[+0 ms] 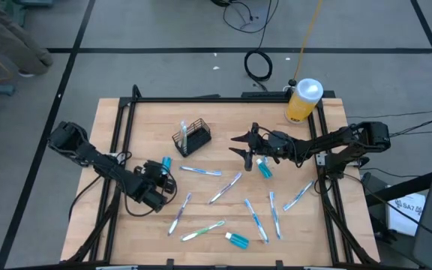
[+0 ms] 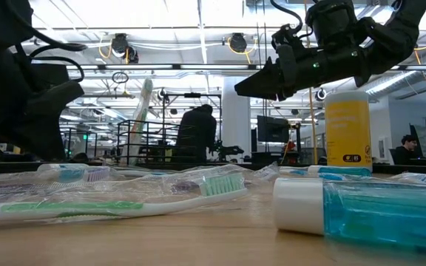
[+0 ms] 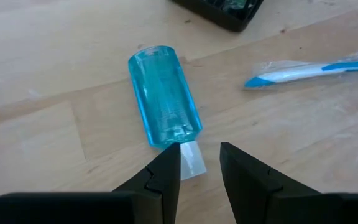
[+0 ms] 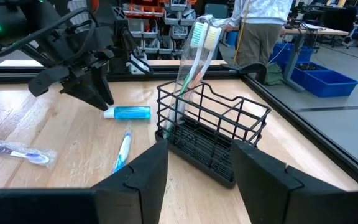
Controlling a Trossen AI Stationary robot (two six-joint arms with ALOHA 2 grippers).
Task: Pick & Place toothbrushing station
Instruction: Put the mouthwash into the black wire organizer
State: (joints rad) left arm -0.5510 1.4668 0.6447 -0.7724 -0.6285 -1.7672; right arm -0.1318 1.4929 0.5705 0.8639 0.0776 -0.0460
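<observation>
The black wire-mesh caddy (image 1: 193, 137) stands on its base on the table's far middle. It holds two wrapped toothbrushes (image 4: 197, 43) upright. My right gripper (image 1: 237, 145) is open and hovers just right of the caddy (image 4: 210, 137), its fingers pointing at it, above the table (image 2: 272, 77). My left gripper (image 1: 163, 171) is open and low. Its fingers stand on either side of the white cap (image 3: 191, 160) of a small blue bottle (image 3: 165, 96) that lies on its side. My left gripper's fingers (image 3: 166, 171) stand on either side of the blue bottle's white cap. I cannot tell whether they touch it.
Several wrapped toothbrushes (image 1: 223, 187) lie scattered over the table's middle and near side. Two more small blue bottles (image 1: 264, 169) (image 1: 237, 239) lie among them. A tall yellow bottle with a white cap (image 1: 304, 100) stands at the far right corner. A black frame (image 1: 201, 99) rims the table.
</observation>
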